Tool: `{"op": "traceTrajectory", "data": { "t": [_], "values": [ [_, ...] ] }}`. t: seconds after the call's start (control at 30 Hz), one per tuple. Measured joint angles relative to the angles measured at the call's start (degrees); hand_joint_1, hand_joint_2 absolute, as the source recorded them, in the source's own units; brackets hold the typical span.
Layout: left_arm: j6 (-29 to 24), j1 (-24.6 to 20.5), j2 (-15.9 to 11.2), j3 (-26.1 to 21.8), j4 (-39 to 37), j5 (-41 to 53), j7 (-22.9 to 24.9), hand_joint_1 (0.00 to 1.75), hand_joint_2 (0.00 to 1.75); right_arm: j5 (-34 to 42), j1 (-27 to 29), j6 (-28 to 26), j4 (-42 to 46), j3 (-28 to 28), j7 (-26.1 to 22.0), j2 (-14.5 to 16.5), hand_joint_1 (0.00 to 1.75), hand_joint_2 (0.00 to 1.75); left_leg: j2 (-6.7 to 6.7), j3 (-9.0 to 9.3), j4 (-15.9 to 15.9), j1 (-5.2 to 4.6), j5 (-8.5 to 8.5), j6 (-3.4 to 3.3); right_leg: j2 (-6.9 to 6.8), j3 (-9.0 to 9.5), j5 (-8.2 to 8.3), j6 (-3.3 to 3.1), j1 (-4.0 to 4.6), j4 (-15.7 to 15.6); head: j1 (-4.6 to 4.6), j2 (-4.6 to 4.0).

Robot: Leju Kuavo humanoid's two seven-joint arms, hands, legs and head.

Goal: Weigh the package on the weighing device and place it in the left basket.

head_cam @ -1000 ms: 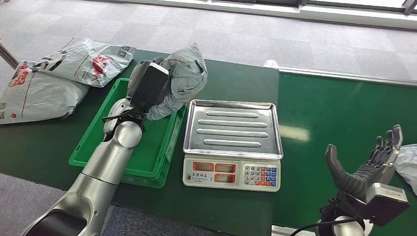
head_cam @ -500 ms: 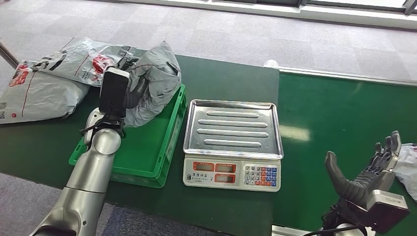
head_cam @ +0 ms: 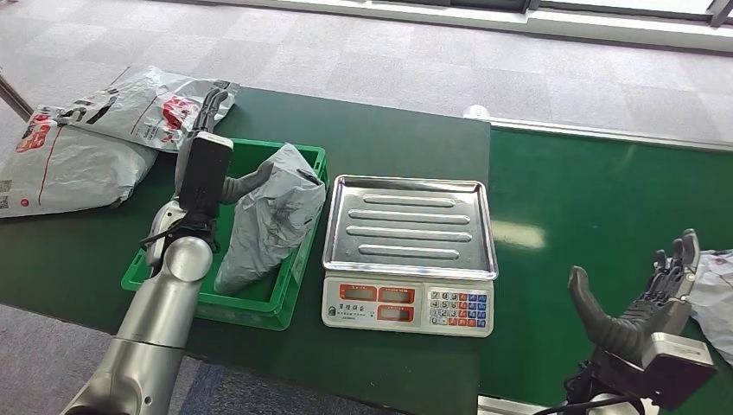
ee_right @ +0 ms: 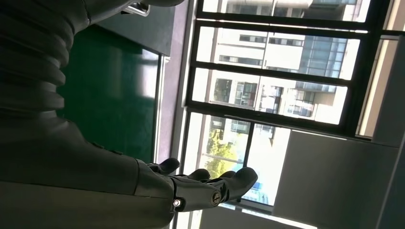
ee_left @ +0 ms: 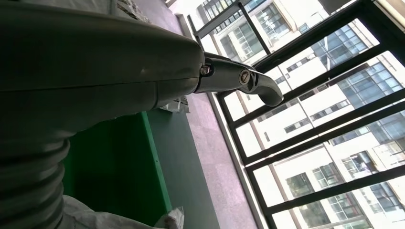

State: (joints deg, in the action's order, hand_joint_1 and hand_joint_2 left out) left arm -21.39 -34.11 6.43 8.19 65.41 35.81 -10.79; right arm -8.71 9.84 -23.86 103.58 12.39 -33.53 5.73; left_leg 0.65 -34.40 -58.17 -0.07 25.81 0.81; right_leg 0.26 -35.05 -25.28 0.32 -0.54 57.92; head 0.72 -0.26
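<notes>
The grey plastic package (head_cam: 270,220) lies in the green basket (head_cam: 169,264), slumped against its right wall next to the scale. My left hand (head_cam: 207,160) hovers over the basket's left half with its fingers (head_cam: 212,99) stretched up and apart; its thumb reaches toward the package's upper edge. The left wrist view has a straightened finger (ee_left: 234,78) above the basket wall (ee_left: 153,157) and a corner of the package (ee_left: 119,220). The scale (head_cam: 406,246) stands bare in the middle. My right hand (head_cam: 644,307) is open and holds nothing at the lower right, its fingers (ee_right: 210,191) spread.
Two white mail bags (head_cam: 95,138) lie at the table's far left, behind the basket. Another pale package (head_cam: 714,294) sits at the right edge beside my right hand. Green table surface (head_cam: 588,199) stretches right of the scale.
My left hand carried the package left from over the basket's edge and let it go. The package dropped into the basket and the fingers opened upward. The right hand barely moved.
</notes>
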Motion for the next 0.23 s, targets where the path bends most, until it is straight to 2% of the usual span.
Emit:
{"op": "traceTrajectory", "data": {
  "t": [0.23],
  "values": [
    [-1.5,0.1,-0.3,-1.8,-3.6,1.5,2.3,0.00,1.75,-1.0,-1.2,0.1,-0.2,0.0,1.2,0.3,0.00,1.75,-0.01,0.02,0.0,0.01,-0.01,0.01,0.00,0.00,0.00,0.00,0.01,0.0,0.00,0.00]
  ]
}}
